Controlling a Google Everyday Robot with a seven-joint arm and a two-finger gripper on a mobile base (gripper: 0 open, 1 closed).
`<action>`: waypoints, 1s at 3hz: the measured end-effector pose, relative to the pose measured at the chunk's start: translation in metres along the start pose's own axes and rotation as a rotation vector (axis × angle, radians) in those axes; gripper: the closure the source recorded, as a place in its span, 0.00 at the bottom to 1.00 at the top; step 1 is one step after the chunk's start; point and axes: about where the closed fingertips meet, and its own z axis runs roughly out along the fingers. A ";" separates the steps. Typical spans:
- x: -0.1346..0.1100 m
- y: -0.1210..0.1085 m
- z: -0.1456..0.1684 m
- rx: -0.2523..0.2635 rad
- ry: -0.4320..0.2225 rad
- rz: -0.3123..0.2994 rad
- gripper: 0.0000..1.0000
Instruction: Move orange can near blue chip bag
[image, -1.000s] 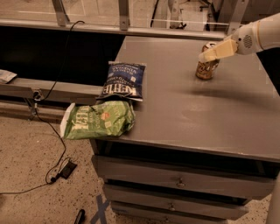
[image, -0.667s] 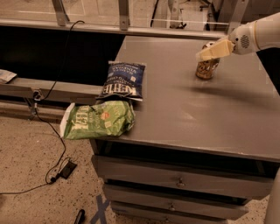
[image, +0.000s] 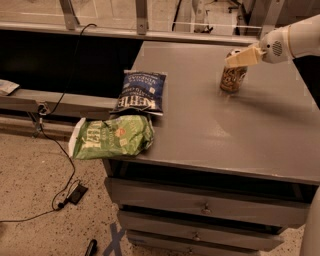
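**A:** ok so where's the can (image: 233, 77) sitting right now?

**B:** Upright on the table (image: 225, 135), out around 2 o'clock on the top, so far right. It's well apart from the blue bag (image: 139, 93), which lies flat at about 10 o'clock by the left edge. Standing at the bag, you'd find the can off toward 2 o'clock.

**A:** and the gripper?

**B:** The gripper (image: 231, 60) reaches in from 3 o'clock on the white arm (image: 300, 37). Its tip is right at the top of the can and covers part of the rim. Honestly can't tell whether it's apart, together or clamped on the can. From this angle it just reads as one pale wedge.

**A:** is the can lifted at all?

**B:** Doesn't look like it. The base meets the tabletop, with a bit of shadow next to it.

**A:** anything else up there?

**B:** A green bag (image: 112, 137) at 8 o'clock, just beside the blue bag and seemingly touching its near end. It's on its side and hangs off the left front corner. Below the top there are drawers (image: 200, 207). A black cable (image: 60, 165) snakes across the floor (image: 30, 200) on the left.
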 end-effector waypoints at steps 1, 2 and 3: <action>-0.005 0.004 0.002 -0.020 -0.016 0.018 0.88; -0.042 0.026 -0.003 -0.098 -0.098 0.036 1.00; -0.082 0.064 -0.001 -0.179 -0.140 -0.001 1.00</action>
